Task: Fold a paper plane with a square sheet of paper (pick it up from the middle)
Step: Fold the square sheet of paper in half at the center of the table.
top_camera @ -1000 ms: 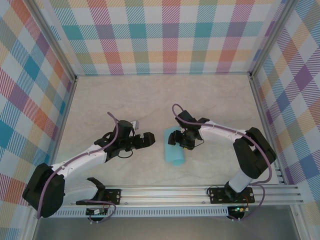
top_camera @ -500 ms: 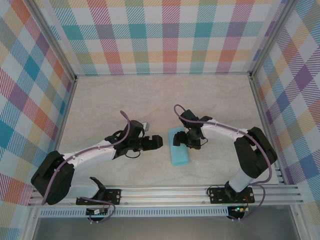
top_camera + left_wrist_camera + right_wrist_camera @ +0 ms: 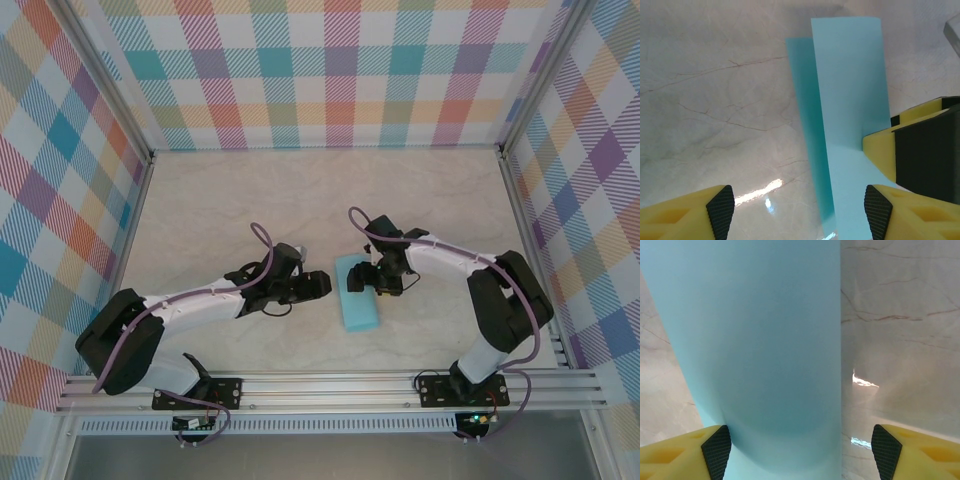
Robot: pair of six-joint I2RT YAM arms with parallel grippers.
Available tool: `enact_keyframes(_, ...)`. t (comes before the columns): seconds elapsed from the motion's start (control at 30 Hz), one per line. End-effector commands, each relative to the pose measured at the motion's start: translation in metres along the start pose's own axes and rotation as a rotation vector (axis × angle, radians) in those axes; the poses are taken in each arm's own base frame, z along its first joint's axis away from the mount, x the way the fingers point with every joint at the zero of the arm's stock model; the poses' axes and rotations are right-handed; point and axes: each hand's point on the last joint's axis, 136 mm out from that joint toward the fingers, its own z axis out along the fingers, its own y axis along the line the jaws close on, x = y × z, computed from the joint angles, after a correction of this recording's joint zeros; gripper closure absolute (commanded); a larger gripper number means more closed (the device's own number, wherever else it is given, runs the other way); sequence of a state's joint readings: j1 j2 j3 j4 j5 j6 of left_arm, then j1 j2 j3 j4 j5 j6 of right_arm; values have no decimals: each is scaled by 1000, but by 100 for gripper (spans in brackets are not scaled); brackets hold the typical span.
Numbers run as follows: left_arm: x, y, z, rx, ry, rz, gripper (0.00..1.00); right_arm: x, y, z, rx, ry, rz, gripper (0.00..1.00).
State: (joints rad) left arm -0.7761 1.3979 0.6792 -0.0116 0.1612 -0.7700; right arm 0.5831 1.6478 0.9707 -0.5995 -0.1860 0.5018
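Marble tabletop (image 3: 300,200) under folded blue sheet (image 3: 358,307), plaid walls (image 3: 330,70) around.

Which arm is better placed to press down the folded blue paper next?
Probably right: the right gripper hangs open over the far end of the paper, sheet between its fingers. The left gripper, open, only reaches its side edge.

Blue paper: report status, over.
Left gripper open, at left edge of the paper sheet. Right gripper open, over its far end. Sheet folded into a narrow strip, on the table. Right gripper's finger close beside left gripper's.
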Motion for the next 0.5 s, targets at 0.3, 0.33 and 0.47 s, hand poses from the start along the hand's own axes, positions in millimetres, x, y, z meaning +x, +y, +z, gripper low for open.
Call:
enact_keyframes(0.3,-10,-8,-2,11,-60,-17,31,-5,4,11,-19,31,-47,23)
enact_keyframes(0.33,-10,-8,-3,13,-60,-15,31,-5,3,12,-15,31,-44,23)
enact_keyframes(0.47,-10,-9,-3,16,-61,-12,31,-3,3,16,-20,46,-32,24)
